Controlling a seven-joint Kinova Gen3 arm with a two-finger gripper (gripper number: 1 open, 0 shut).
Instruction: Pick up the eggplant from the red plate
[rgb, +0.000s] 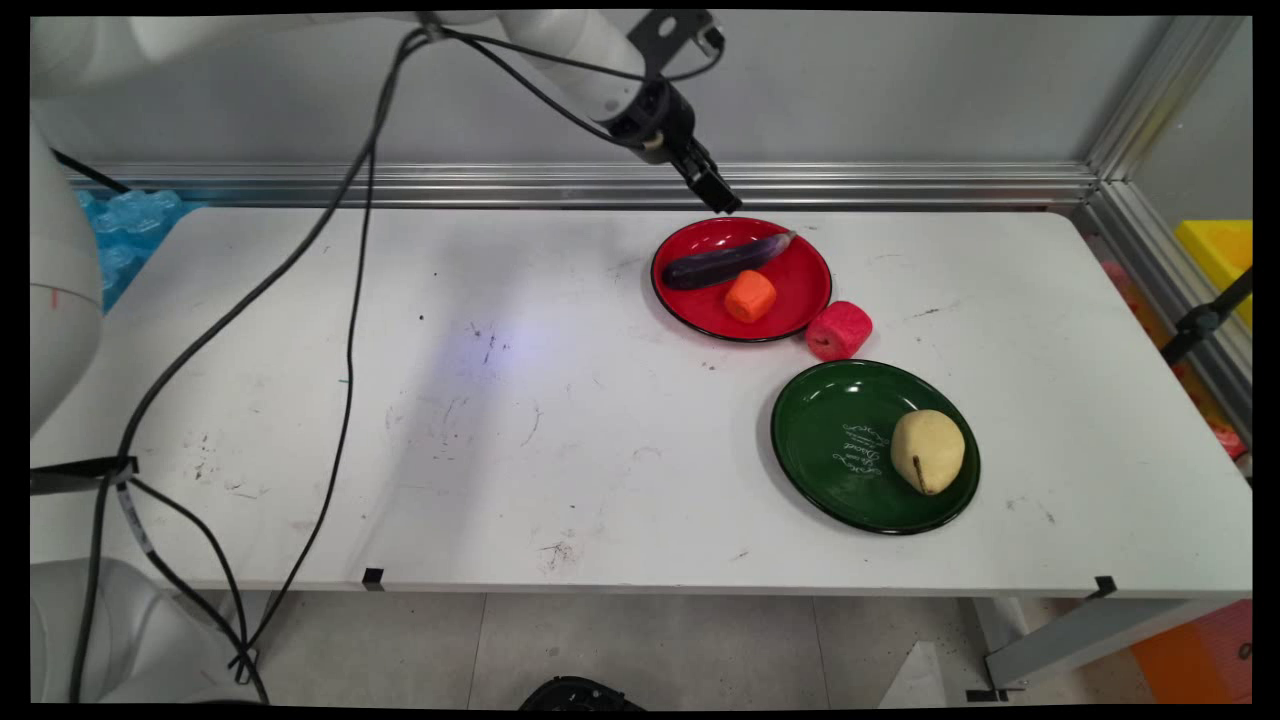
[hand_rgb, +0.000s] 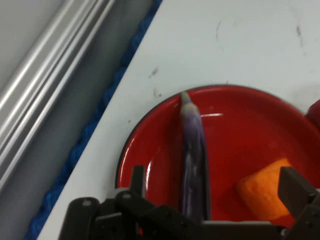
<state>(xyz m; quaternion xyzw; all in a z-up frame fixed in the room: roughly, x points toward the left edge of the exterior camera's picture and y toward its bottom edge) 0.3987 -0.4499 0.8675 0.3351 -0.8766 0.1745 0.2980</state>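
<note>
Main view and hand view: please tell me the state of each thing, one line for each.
gripper: open, holding nothing, above the red plate's far rim.
eggplant: lying on the red plate.
orange piece: on the red plate, beside the eggplant.
red plate: flat on the table.
pink-red piece: on the table, by the red plate.
pear: lying on the green plate.
green plate: flat on the table.

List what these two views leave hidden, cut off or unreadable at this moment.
- Eggplant: hand view, its lower end hidden behind the gripper linkage.
- Orange piece: hand view, partly covered by the right finger.
- Green plate lettering: main view, too small to read.
- Pink object: hand view, cut off by the right edge.
</note>
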